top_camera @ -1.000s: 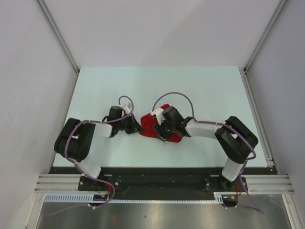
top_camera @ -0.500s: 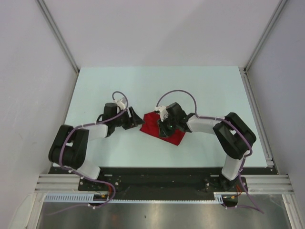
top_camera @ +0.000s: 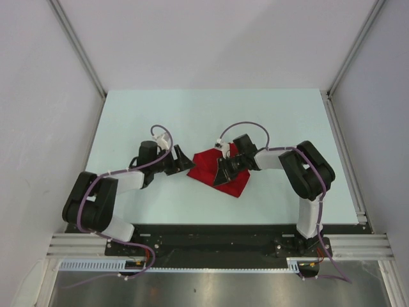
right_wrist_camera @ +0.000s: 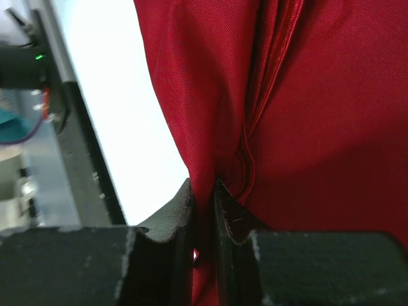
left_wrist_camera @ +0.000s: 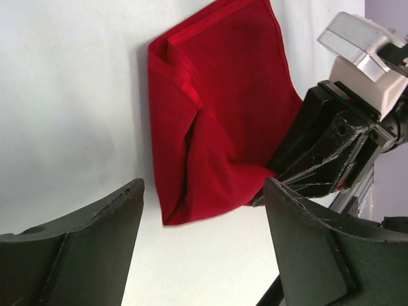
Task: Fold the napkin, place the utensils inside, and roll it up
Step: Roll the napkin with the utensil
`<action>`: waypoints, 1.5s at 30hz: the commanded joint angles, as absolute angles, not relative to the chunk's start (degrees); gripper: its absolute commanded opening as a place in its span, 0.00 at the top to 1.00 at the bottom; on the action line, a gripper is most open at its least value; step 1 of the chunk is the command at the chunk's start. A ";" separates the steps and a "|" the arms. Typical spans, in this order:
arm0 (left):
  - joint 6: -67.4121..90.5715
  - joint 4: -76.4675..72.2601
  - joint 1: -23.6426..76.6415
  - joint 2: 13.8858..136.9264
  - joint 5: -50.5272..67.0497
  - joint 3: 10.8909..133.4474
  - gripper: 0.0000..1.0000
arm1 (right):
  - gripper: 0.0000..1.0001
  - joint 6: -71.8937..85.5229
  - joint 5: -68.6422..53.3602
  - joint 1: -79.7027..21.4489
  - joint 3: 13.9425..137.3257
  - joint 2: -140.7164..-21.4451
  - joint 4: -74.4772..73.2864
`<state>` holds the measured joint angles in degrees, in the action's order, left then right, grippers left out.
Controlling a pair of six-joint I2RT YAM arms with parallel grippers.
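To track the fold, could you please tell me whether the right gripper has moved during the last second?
Yes. The right gripper, shut on the napkin, has turned noticeably but hardly shifted in the top view.

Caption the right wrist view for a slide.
Right gripper shut on a fold of the red napkin, pale table alongside.

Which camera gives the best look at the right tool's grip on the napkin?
Right wrist: the right tool pinches a fold of the napkin up close. Left wrist shows the grip sidelong, top external only small.
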<state>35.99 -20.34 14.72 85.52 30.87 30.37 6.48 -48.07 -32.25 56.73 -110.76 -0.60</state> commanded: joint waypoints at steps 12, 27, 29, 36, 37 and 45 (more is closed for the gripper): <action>33.13 -21.44 18.46 94.12 32.34 33.13 0.20 | 0.86 4.49 -57.39 -33.31 58.27 -119.53 -8.70; 31.73 -16.70 22.76 95.72 34.02 33.75 0.85 | 0.87 3.78 -56.60 -32.08 59.06 -119.62 -9.32; 32.08 -15.65 22.76 95.19 34.19 33.58 1.00 | 0.84 4.48 -55.99 -31.73 59.15 -117.52 -9.23; 32.08 -11.00 22.76 93.78 31.47 33.40 1.00 | 0.43 5.97 -49.24 -31.46 59.41 -106.73 -10.28; 31.91 -10.64 22.68 93.69 31.20 33.57 1.00 | 0.41 5.98 -47.57 -32.07 59.24 -104.79 -10.28; 31.47 -8.35 22.59 94.83 30.76 35.51 1.00 | 0.32 1.41 -7.39 -47.53 51.09 -90.27 -1.25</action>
